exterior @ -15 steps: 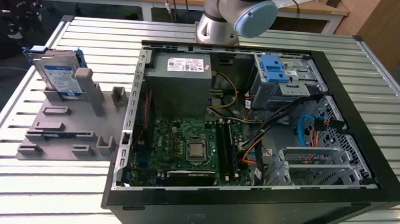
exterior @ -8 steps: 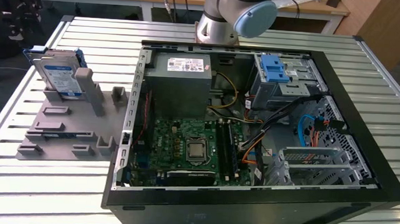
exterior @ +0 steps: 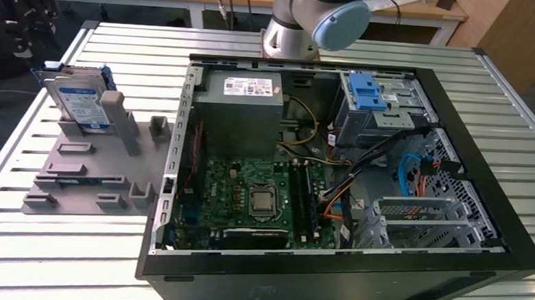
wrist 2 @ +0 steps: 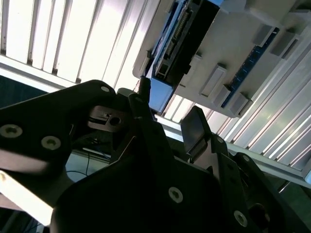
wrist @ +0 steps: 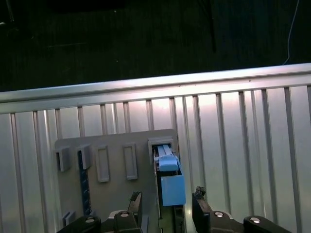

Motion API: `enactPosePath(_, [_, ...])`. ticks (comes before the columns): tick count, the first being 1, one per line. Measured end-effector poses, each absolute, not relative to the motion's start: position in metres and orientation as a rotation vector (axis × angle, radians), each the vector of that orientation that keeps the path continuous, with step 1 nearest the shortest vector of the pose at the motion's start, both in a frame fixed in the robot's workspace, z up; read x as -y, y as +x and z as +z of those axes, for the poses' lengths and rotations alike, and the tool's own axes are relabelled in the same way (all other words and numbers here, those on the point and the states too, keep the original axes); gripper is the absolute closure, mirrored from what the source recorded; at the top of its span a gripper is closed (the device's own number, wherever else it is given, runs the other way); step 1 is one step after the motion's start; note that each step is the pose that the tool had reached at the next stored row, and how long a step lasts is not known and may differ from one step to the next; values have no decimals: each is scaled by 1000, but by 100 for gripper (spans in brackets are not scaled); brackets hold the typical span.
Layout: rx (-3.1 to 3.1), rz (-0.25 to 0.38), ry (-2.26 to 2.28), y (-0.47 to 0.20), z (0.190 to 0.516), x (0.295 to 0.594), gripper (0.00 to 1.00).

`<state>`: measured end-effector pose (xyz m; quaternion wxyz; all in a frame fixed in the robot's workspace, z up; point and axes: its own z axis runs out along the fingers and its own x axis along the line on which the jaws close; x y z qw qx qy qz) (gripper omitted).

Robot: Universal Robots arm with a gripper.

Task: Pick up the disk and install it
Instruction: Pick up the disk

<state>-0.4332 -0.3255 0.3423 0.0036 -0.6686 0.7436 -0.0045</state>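
The disk (exterior: 74, 97) stands on edge in a slot at the far end of the grey stand (exterior: 81, 176), at the exterior view's left. The stand lies on the slatted metal desk (exterior: 495, 93), just beside the open computer case (exterior: 470, 222). The disk's broad face carries a white-and-blue label, and its print cannot be made out from here. Its blue carrier frame (exterior: 106, 80) shows along the edges.

In the first wrist view the claw (wrist: 167, 200) hangs over the top edge of the disk (wrist: 172, 190). Its two dark fingers (wrist: 199, 200) are spread, one to each side of the blue frame, with a gap showing on both sides. The claw pinches nothing. The stand (wrist: 114, 194) lies flat below it on the desk (wrist: 243, 145), with several vacant slots beside the one that holds the disk.

In the second wrist view the claw (wrist 2: 167, 116) is likewise spread. The disk (wrist 2: 182, 39) shows end-on there, with its connector row facing the camera. One fingertip lies close to the frame's blue corner (wrist 2: 158, 92), and whether they touch I cannot tell.

Inside the case, the grey power supply (exterior: 243, 94) bears a white label with unreadable print. The green motherboard (exterior: 242, 197) lies below it, and a blue-latched drive bay (exterior: 369, 95) sits at the far corner. The arm (exterior: 301, 24) rises from the desk behind the case.
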Motion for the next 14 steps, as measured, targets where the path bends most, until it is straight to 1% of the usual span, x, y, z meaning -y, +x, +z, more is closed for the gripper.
enactPosePath(14, [-2331, -12, -2098, -436, 322, 321, 47])
